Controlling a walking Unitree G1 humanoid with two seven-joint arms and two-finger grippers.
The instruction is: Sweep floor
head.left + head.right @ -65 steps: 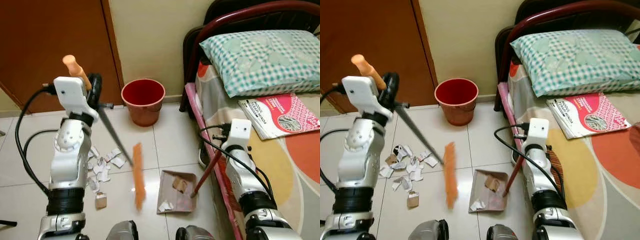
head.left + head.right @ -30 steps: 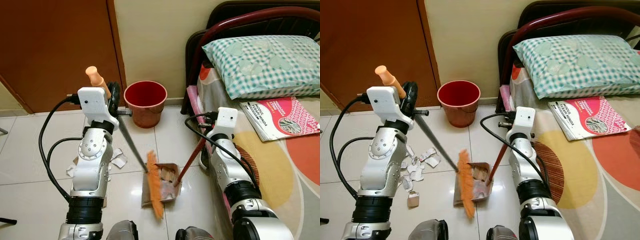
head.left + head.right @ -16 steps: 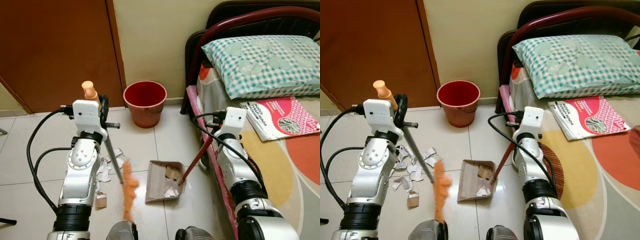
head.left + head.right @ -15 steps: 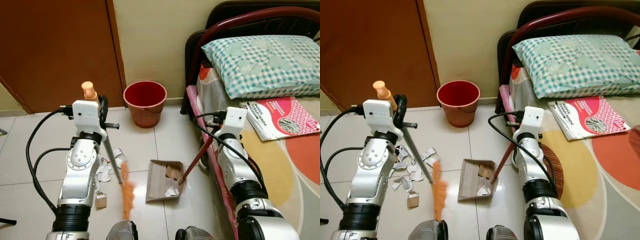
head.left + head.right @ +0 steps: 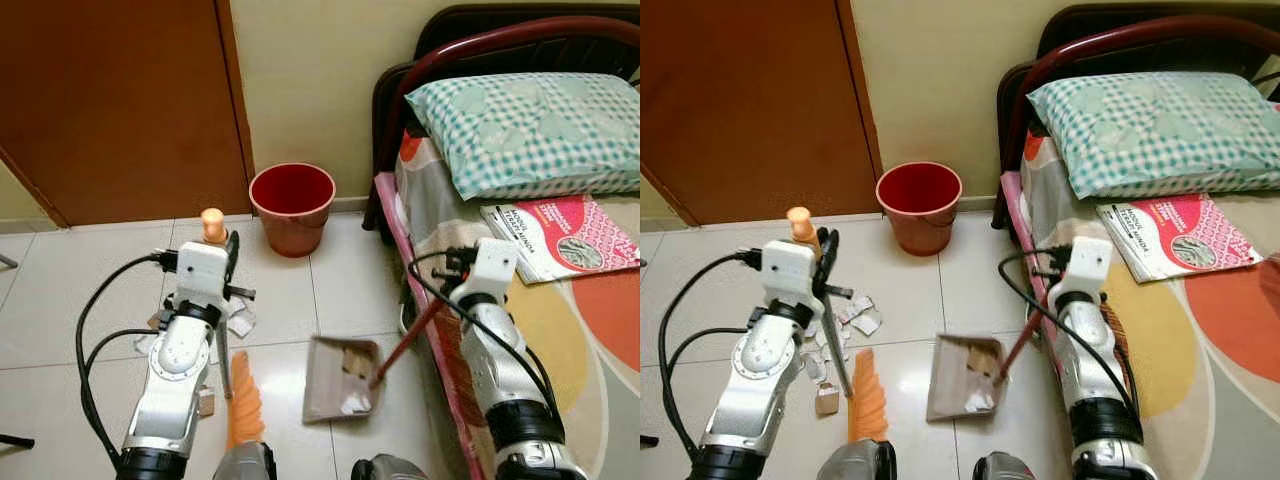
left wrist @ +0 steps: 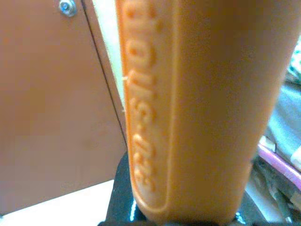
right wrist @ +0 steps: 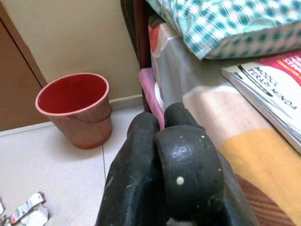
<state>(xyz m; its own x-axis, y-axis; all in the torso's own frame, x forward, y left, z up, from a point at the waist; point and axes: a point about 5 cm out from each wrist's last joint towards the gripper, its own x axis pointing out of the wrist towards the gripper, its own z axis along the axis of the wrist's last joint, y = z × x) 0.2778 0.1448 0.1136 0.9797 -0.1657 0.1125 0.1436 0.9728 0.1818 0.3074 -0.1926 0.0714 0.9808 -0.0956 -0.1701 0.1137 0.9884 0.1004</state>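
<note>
Orange bristles of the broom (image 5: 245, 398) sit on the glossy white tile floor (image 5: 80, 290), between the scattered paper scraps (image 5: 855, 315) and the dustpan (image 5: 342, 378). The left gripper (image 5: 225, 275) is clamped on the broom's shaft; the right gripper (image 5: 452, 275) grips the dustpan's red handle, tilting it to catch scraps. A red bucket (image 5: 292, 207) stands by the wall, between the brown door (image 5: 120, 100) and the bed (image 5: 560, 300).
</note>
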